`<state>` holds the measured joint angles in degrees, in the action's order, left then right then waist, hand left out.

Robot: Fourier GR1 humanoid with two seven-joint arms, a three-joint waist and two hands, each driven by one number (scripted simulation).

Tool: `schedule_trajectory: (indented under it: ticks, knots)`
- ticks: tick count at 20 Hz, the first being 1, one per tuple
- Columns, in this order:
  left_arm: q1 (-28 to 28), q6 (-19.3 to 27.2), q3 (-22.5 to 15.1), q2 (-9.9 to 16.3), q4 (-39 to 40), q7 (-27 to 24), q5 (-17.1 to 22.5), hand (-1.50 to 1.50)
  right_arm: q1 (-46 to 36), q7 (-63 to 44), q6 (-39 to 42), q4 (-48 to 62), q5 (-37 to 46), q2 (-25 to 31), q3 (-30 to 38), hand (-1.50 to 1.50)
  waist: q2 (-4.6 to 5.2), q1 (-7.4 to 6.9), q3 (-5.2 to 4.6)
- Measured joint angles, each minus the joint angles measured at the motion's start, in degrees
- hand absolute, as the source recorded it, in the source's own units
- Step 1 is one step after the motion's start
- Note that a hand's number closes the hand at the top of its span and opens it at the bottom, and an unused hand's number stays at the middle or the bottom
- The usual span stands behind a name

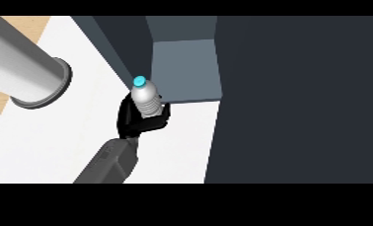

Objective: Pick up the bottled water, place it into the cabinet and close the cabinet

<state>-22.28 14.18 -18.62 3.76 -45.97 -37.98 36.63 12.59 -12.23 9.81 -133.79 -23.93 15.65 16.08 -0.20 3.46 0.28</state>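
Note:
The bottled water [146, 97] is a clear ribbed bottle with a cyan cap, tilted so the cap points up and left. My left hand [137, 120] is shut on its lower part, with black fingers curled round it and hiding its base. The grey forearm [109, 163] comes in from the lower edge. The bottle is at the lower left corner of the cabinet's open grey compartment [186, 67]. I cannot tell whether it is inside the opening or just in front of it. A large dark cabinet panel [291, 96] fills the right side. No right hand shows.
A thick grey cylinder with a flanged end [33, 77] reaches in from the upper left over the white counter [65, 141]. A dark cabinet side wall [116, 42] runs along the left of the compartment. A strip of light wood [25, 27] shows at the top left.

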Motion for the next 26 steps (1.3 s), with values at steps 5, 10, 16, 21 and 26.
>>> schedule_trajectory:
  ticks: [5,10,16,21,26]
  knots:
    - [-4.98,6.3,-2.26,-1.34,-0.62,2.48,-0.83,1.5,0.19,0.24,1.99,0.87,-3.95,1.22,2.5,-1.5,0.07,1.34,0.0]
    - [-21.32,11.34,-4.08,-3.04,4.77,9.83,-0.3,1.5,0.31,1.31,4.72,2.83,-8.86,2.83,6.45,-1.5,0.67,2.13,-0.16]
    - [-32.03,12.44,-2.84,-3.58,16.35,10.8,2.35,1.5,0.84,0.74,6.91,3.62,-14.69,4.86,10.91,-1.5,1.33,2.73,-0.28]
    - [-35.13,12.31,-2.37,-3.7,24.06,8.78,3.66,1.5,0.22,0.59,7.98,5.16,-17.05,5.82,12.59,-1.5,1.82,2.91,-0.31]
    - [-37.18,12.51,-1.04,-3.74,30.11,6.2,4.05,1.5,0.94,0.51,9.2,5.36,-18.57,6.07,13.82,-1.5,2.18,3.3,-0.34]
